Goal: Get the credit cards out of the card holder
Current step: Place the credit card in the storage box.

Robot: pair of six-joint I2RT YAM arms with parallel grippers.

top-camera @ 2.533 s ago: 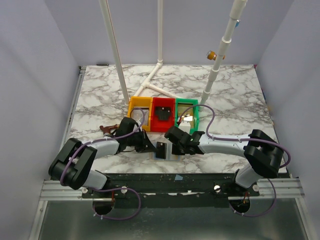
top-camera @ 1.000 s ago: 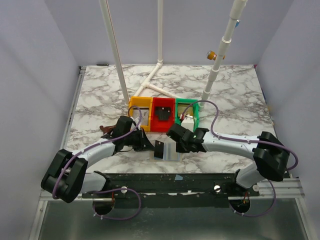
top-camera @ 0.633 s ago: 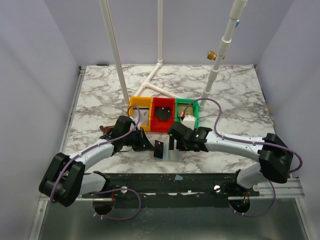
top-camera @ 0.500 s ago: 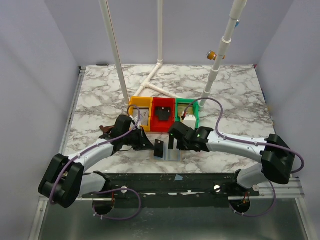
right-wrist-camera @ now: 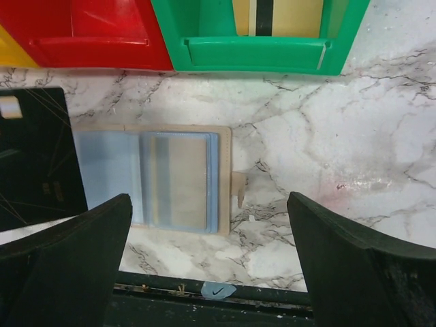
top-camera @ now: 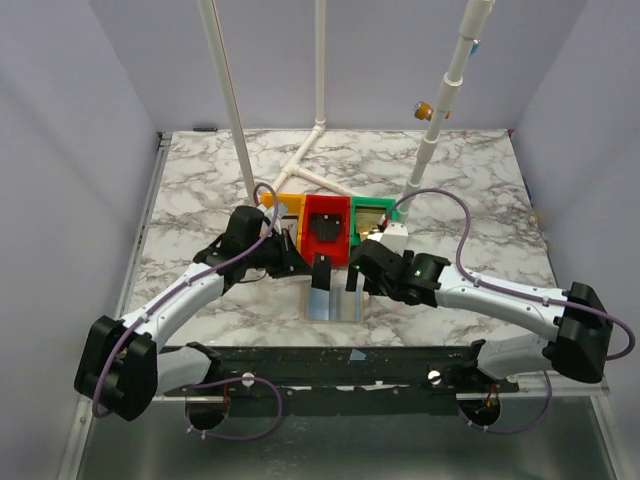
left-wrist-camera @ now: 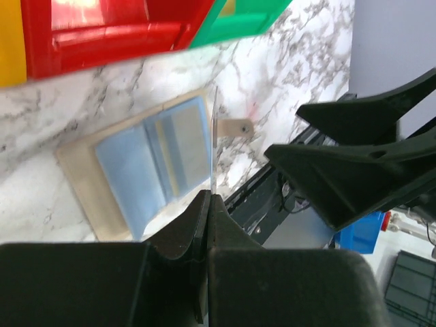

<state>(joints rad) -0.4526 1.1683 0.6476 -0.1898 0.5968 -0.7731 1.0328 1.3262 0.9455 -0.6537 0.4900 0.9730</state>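
The card holder [top-camera: 335, 304] lies open and flat near the table's front edge, tan border with pale blue sleeves [right-wrist-camera: 153, 180] [left-wrist-camera: 146, 167]. My left gripper [top-camera: 302, 264] [left-wrist-camera: 208, 199] is shut on a black credit card [top-camera: 322, 272], held upright above the holder's left half; the left wrist view shows it edge-on as a thin line [left-wrist-camera: 214, 146], the right wrist view as a black sheet [right-wrist-camera: 34, 157]. A gold-tan credit card [top-camera: 372, 213] [right-wrist-camera: 276, 15] lies in the green tray [top-camera: 393, 235]. My right gripper [top-camera: 357, 277] [right-wrist-camera: 208, 199] hovers open over the holder's right edge, holding nothing.
A yellow tray [top-camera: 270, 210], a red tray [top-camera: 309, 245] with a chunky black object [top-camera: 326, 228] and the green tray stand in a row just behind the holder. White pipes [top-camera: 310, 172] rise and lie behind them. The front table edge [right-wrist-camera: 204, 289] is close below the holder.
My right gripper has opened and come off the holder, shifting right. My left gripper has lifted the black card up out of the holder and back toward the trays.
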